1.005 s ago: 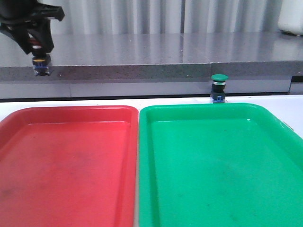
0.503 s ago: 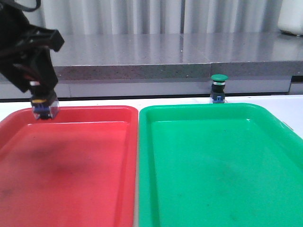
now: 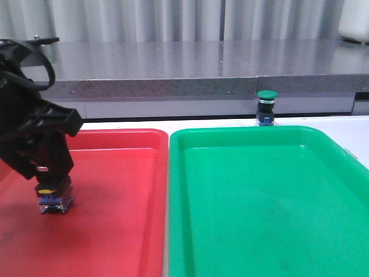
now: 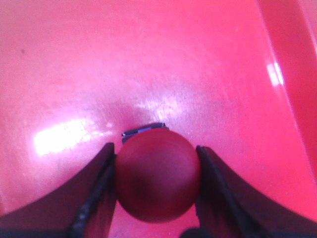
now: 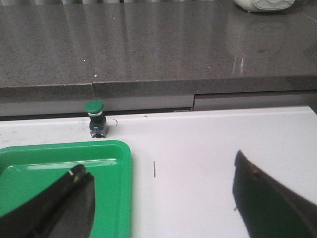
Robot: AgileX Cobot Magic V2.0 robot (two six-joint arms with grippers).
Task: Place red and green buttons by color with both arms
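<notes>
My left gripper (image 3: 53,193) is shut on the red button (image 4: 157,174). It holds the button upright, with its blue-clear base (image 3: 55,203) at or just above the floor of the red tray (image 3: 115,219). The dark red cap fills the space between the two fingers (image 4: 94,191) in the left wrist view. The green button (image 3: 267,107) stands upright on the white table just behind the green tray (image 3: 265,196). It also shows in the right wrist view (image 5: 95,118). My right gripper (image 5: 161,188) is open and empty, above the white table just to the right of the green tray.
A grey stone ledge (image 3: 202,69) runs along the back of the table. The two trays lie side by side and touch along the middle. A white object (image 3: 354,20) stands at the far right on the ledge.
My left gripper has come down and toward the front with the red button, from above the ledge to low inside the red tray. The green button has not moved.
</notes>
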